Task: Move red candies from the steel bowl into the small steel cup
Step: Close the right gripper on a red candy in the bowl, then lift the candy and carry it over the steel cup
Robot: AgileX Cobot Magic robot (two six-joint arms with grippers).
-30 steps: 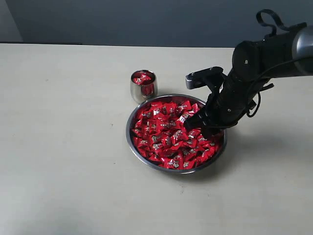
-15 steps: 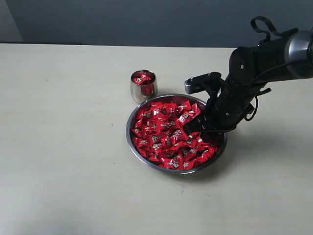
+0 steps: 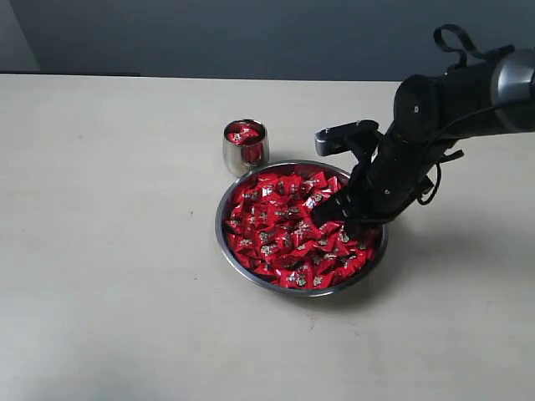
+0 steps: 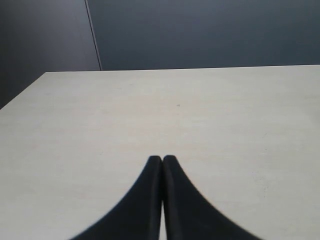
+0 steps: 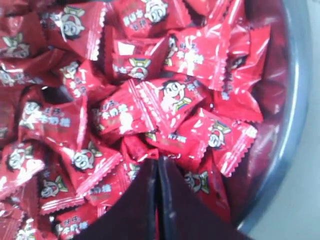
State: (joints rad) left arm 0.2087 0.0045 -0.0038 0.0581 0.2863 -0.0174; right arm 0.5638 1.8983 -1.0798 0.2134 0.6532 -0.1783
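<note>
1. Right gripper (image 3: 333, 219) is closed, its tips pushed down among the red candies (image 3: 280, 230) at the right side of the steel bowl (image 3: 220, 238); I cannot tell whether a wrapper is pinched.
2. Bowl sits mid-table (image 3: 109, 251), right of centre.
3. Small steel cup (image 3: 238, 154), holding a few candies, stands just beside the bowl's far-left rim.
4. Left gripper (image 4: 162, 160) is closed on nothing, over bare table.

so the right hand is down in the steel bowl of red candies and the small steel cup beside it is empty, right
Not quite. The small steel cup is not empty: the exterior view shows red candies inside it. The rest holds: the right hand is down in the steel bowl of candies, with the cup beside the bowl.
</note>
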